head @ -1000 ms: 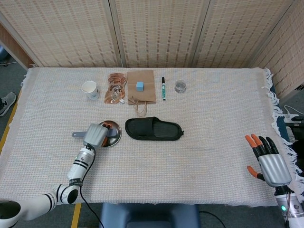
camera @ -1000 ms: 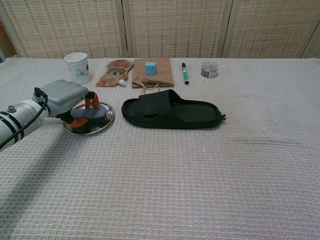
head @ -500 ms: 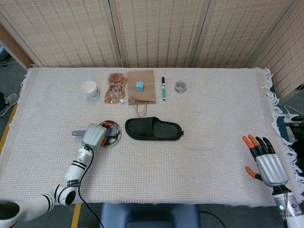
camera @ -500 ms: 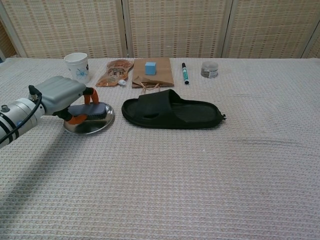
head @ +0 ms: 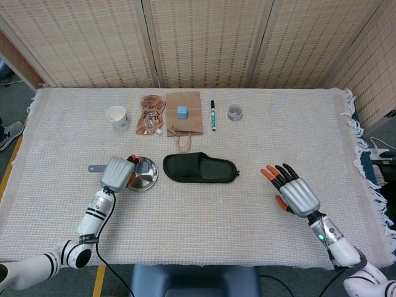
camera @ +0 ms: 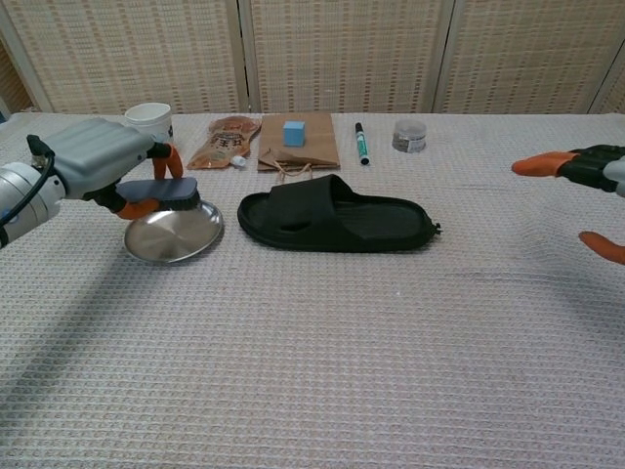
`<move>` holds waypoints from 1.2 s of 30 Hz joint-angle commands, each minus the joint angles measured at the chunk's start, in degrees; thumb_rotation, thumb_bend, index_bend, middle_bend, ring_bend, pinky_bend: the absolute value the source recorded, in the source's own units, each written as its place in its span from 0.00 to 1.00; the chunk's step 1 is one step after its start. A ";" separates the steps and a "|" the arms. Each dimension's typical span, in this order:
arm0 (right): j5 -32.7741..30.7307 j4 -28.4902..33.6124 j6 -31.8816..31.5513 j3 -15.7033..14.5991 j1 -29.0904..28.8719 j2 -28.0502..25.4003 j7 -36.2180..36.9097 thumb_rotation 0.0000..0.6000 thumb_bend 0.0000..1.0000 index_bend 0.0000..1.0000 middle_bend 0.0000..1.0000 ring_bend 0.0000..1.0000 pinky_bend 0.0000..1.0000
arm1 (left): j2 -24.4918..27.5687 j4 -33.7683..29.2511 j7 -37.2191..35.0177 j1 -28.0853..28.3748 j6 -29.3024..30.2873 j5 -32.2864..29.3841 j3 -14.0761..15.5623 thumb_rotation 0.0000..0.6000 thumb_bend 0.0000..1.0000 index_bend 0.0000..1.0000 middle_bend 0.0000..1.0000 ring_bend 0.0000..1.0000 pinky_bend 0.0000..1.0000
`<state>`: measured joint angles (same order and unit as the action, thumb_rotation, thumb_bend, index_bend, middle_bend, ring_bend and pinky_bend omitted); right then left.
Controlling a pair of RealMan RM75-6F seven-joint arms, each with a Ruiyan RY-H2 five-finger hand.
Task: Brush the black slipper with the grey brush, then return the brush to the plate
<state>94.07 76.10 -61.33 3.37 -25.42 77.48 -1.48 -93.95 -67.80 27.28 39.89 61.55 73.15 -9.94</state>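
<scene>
The black slipper [head: 200, 167] [camera: 337, 216] lies sole-down at mid-table, toe to the left. Left of it sits the round metal plate [head: 144, 178] [camera: 174, 235], bare. My left hand [head: 117, 172] [camera: 102, 166] grips the grey brush [camera: 159, 191] and holds it just above the plate's far-left edge; its grey handle [head: 96, 167] sticks out to the left in the head view. My right hand [head: 291, 192] [camera: 576, 176] hovers to the right of the slipper with its fingers spread and nothing in it.
Along the far side stand a paper cup [head: 117, 116], a snack bag [head: 149, 114], a brown paper bag [head: 184, 113] with a blue cube [head: 182, 112] on it, a green marker [head: 213, 114] and a small jar [head: 234, 112]. The table's fringed right edge [head: 357, 142] is close to my right arm.
My left hand has lifted the brush up out of the plate and drawn it slightly left. My right hand has swung in from the far right edge towards the slipper.
</scene>
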 commanded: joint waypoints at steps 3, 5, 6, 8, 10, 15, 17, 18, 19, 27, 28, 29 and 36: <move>-3.23 -5.33 12.77 2.62 -10.05 8.13 -0.50 1.00 0.57 0.05 0.00 0.00 0.00 | 1.10 -1.27 0.56 0.33 0.13 -0.64 -0.80 1.00 0.42 0.54 0.62 0.92 1.00; -4.58 -6.71 15.18 2.95 -11.75 10.05 -1.45 1.00 0.58 0.05 0.00 0.00 0.00 | 1.45 -1.51 0.42 0.56 -0.05 -1.14 -1.31 1.00 0.42 0.53 0.62 0.92 1.00; -5.19 -7.25 16.12 3.09 -12.40 10.78 -1.80 1.00 0.58 0.05 0.00 0.00 0.00 | 1.57 -1.61 0.47 0.71 -0.15 -1.31 -1.51 1.00 0.42 0.53 0.61 0.92 1.00; -6.59 -8.32 18.19 3.31 -13.74 12.16 -2.53 1.00 0.58 0.05 0.00 0.00 0.00 | 1.84 -1.91 0.75 1.19 -0.41 -1.46 -1.83 1.00 0.42 0.53 0.61 0.92 1.00; -7.72 -9.10 19.60 3.46 -14.68 13.05 -3.61 1.00 0.59 0.05 0.00 0.00 0.00 | 2.00 -2.20 1.02 1.67 -0.60 -1.63 -2.21 1.00 0.42 0.53 0.61 0.92 1.00; -10.90 -9.93 22.53 3.73 -16.57 14.35 -6.42 1.00 0.61 0.05 0.00 0.00 0.00 | 1.78 -2.61 1.56 3.22 -1.85 -2.74 -3.24 1.00 0.42 0.53 0.61 0.92 1.00; -11.79 -9.81 23.03 3.59 -16.96 14.35 -7.40 1.00 0.61 0.05 0.00 0.00 0.00 | 1.32 -2.62 1.91 3.89 -2.45 -3.11 -3.39 1.00 0.42 0.53 0.61 0.92 1.00; -12.17 -9.74 23.18 3.54 -17.09 14.33 -7.75 1.00 0.61 0.05 0.00 0.00 0.00 | 1.04 -2.55 2.04 4.21 -2.68 -3.18 -3.42 1.00 0.42 0.53 0.61 0.92 1.00; -12.54 -9.62 23.31 3.46 -17.17 14.27 -8.01 1.00 0.61 0.05 0.00 0.00 0.00 | 0.69 -2.41 2.10 4.54 -2.93 -3.24 -3.44 1.00 0.42 0.53 0.61 0.92 1.00; -14.27 -9.48 24.07 2.91 -17.85 13.93 -9.14 1.00 0.63 0.05 0.00 0.00 0.00 | -3.86 1.67 1.22 7.81 -5.90 -3.40 -3.60 1.00 0.42 0.52 0.60 0.92 1.00; -14.44 -9.67 24.11 2.83 -18.01 13.96 -9.48 1.00 0.64 0.05 0.00 0.00 0.00 | -4.48 2.31 1.04 8.19 -5.96 -3.15 -3.56 1.00 0.42 0.52 0.60 0.92 1.00; -14.78 -9.87 24.16 2.76 -18.16 14.04 -9.85 1.00 0.66 0.05 0.00 0.00 0.00 | -5.16 2.87 0.62 8.65 -6.09 -2.91 -3.58 1.00 0.42 0.52 0.60 0.92 1.00; -15.43 -10.58 24.56 1.84 -19.16 14.00 -11.48 1.00 0.68 0.05 0.01 0.00 0.00 | -6.09 2.19 -3.31 10.20 -6.63 -1.87 -4.09 1.00 0.42 0.50 0.59 0.92 1.00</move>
<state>78.72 65.60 -36.80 5.29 -44.49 91.46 -12.88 -99.74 -65.16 25.31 49.79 55.02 71.18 -13.72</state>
